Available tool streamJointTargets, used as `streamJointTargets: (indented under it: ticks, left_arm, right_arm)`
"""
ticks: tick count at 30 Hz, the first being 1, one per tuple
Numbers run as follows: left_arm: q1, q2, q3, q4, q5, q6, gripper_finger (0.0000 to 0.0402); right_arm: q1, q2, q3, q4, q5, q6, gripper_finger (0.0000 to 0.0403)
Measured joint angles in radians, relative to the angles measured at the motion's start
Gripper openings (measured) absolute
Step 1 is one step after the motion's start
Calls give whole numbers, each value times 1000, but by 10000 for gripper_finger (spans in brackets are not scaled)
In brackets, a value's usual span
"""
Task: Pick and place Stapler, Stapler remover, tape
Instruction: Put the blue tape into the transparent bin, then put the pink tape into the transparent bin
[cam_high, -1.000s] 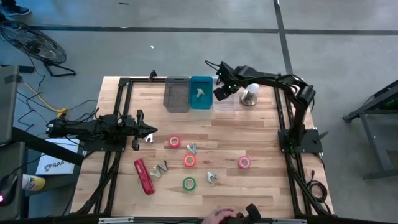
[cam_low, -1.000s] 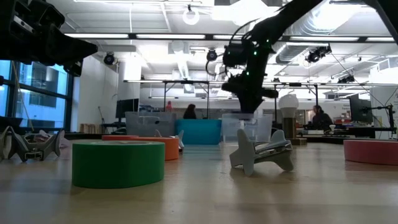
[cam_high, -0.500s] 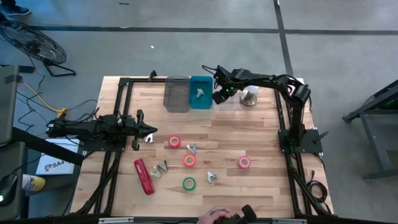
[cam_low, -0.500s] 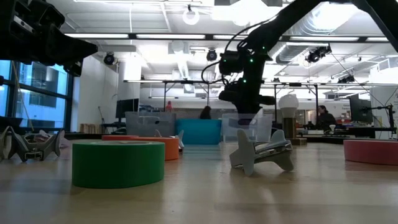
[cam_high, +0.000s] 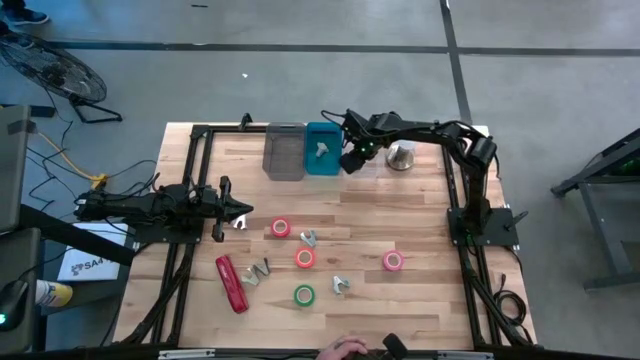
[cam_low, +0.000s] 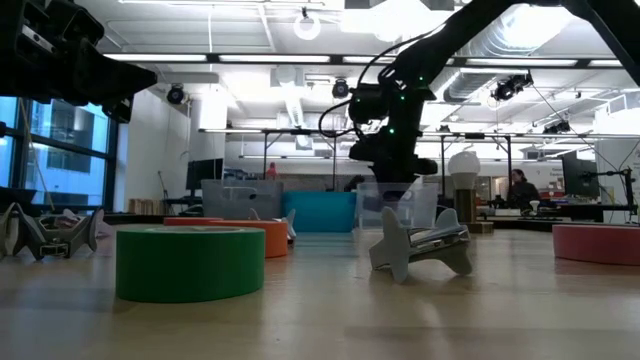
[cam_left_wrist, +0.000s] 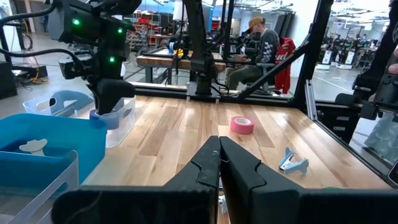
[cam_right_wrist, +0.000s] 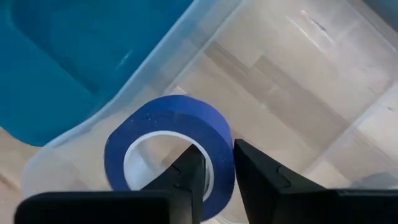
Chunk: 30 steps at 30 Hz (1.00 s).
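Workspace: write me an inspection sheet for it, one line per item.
Surface: wooden table, black frame rails down both sides.
Job's things: red stapler near the front left; red, orange, green and pink tape rolls loose; blue tape roll in the clear bin.
Clutter: metal claw pieces among the rolls; grey bin; blue bin holding one pale piece.
Grippers: left gripper shut, parked at the left; right gripper over the clear bin, fingers straddling the blue roll's wall.
Cables: yellow cable on the floor at left.
Surroundings: seated person beyond the table.
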Motion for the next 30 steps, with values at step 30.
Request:
streamJointTargets:
  ticks: [30]
  left_arm:
    - [0, 0, 0, 0, 0, 0, 5]
  right_arm:
    - [10, -149, 0, -81, 17, -42, 175]
